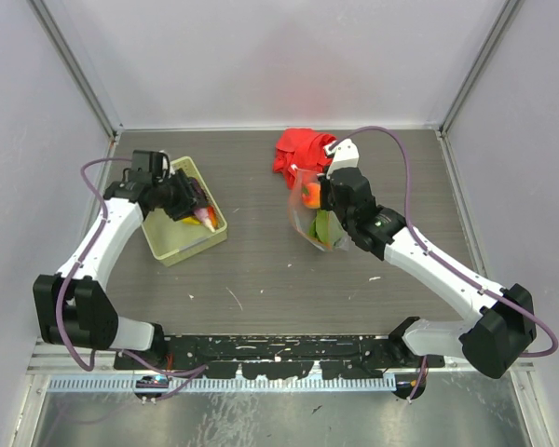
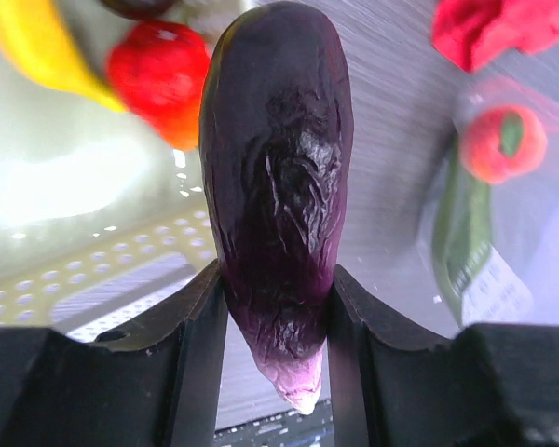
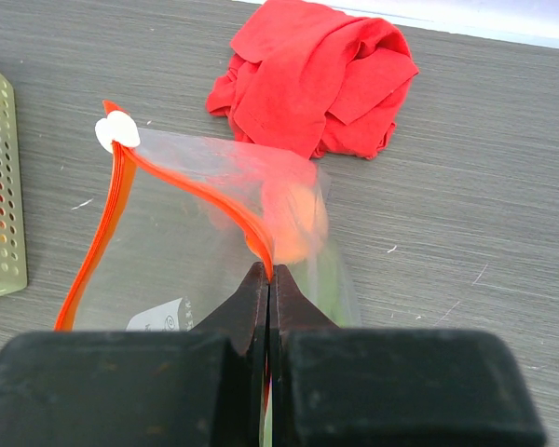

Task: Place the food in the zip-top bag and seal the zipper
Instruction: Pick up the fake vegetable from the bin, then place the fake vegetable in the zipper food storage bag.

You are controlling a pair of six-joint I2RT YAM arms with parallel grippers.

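My left gripper (image 2: 278,284) is shut on the dark purple piece (image 2: 278,177) and holds it over the basket's right side; in the top view this gripper (image 1: 191,202) is above the basket. A yellow banana (image 2: 42,47) and a red piece (image 2: 158,70) lie in the basket below. My right gripper (image 3: 268,272) is shut on the red-orange zipper (image 3: 182,186) of the clear zip-top bag (image 3: 186,261) and holds its mouth up. Inside the bag are an orange-red piece (image 2: 501,144) and a green pod (image 2: 461,233). The bag (image 1: 315,222) stands mid-table by the right gripper (image 1: 335,200).
The pale green slotted basket (image 1: 172,244) stands at the left. A crumpled red cloth (image 1: 301,152) lies just behind the bag. A white slider tab (image 3: 117,131) sits at the zipper's far end. Bare table lies between basket and bag.
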